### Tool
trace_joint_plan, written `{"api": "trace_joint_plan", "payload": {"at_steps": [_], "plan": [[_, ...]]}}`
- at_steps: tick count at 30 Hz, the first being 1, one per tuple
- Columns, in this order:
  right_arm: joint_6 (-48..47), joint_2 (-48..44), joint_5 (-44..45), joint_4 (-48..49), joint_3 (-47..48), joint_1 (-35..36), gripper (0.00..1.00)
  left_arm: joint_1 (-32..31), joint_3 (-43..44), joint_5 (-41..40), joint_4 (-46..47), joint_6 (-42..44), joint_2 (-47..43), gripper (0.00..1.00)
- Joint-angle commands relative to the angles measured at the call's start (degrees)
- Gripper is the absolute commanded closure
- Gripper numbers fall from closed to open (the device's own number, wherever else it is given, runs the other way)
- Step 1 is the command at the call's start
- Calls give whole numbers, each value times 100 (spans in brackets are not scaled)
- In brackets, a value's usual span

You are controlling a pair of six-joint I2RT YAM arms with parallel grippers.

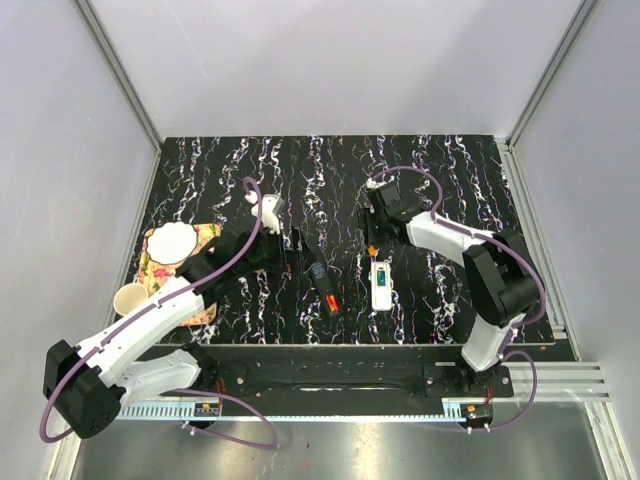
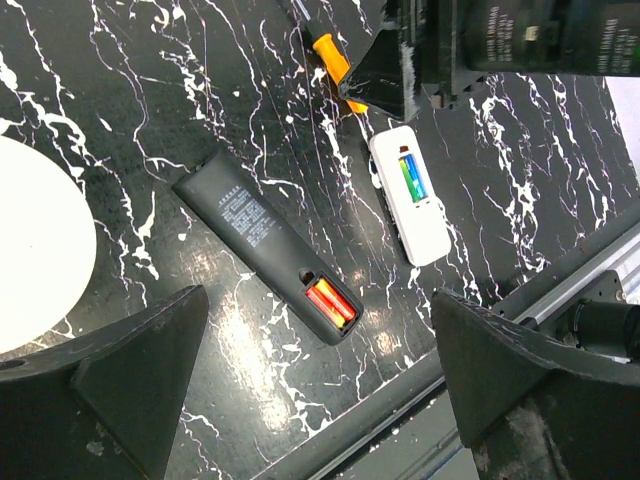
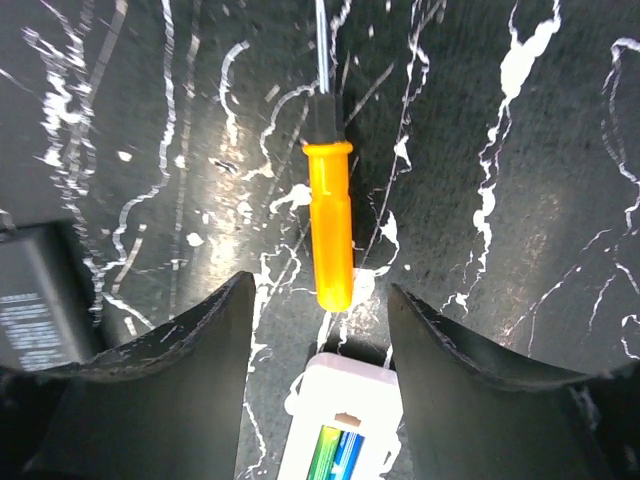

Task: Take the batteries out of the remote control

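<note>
The white remote control (image 1: pixel 382 285) lies face down on the black marble table, slot open. The batteries (image 2: pixel 411 178), one green and one blue, sit side by side in the slot and also show in the right wrist view (image 3: pixel 335 455). My right gripper (image 3: pixel 320 340) is open and hovers over the remote's far end (image 3: pixel 350 395), its fingers astride that end and the tip of an orange screwdriver handle (image 3: pixel 331 225). My left gripper (image 2: pixel 315 400) is open and empty, above the table left of the remote, near a black remote (image 2: pixel 268 245).
The black remote (image 1: pixel 322 285) holds red and yellow batteries (image 2: pixel 330 303). A white plate (image 1: pixel 172 240) on a floral cloth and a paper cup (image 1: pixel 130 298) stand at the left. The table's front edge and metal rail (image 2: pixel 560 300) run just in front of the remotes.
</note>
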Motion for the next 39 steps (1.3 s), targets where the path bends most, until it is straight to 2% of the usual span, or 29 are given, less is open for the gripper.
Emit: {"api": "trace_joint_plan", "payload": {"at_steps": [1,5,8,14,15,18,22,27,31,33,39], "plan": [[-89,326,380,-149,248,179,40,-30,-211,194,380,-135,-353,1],[-80,511,389,-167,266,205,46,-30,-273,229,432,-170,-503,1],[-80,651,275,-114,292,206,58,-30,-299,256,424,-135,-556,1],[-45,801,336,-96,310,206,75,-30,-387,142,424,-126,-758,1],[-63,792,363,-88,293,206,84,-39,-387,142,415,-109,-767,1],[-107,731,232,-61,292,214,99,-30,-404,142,345,-48,-811,1],[-229,319,-137,-131,249,206,100,-30,-291,-51,187,207,-899,1],[-651,-760,-1408,-176,38,206,100,-30,-36,-175,-103,804,-1031,1],[-705,-1623,-2228,-158,-234,206,100,-30,44,272,1,1349,-1250,1],[-652,-2070,-2939,-18,-349,214,100,-48,52,431,72,1699,-1294,1],[-458,-2521,-4821,133,-630,206,100,-337,439,992,11,2797,-1277,1]]}}
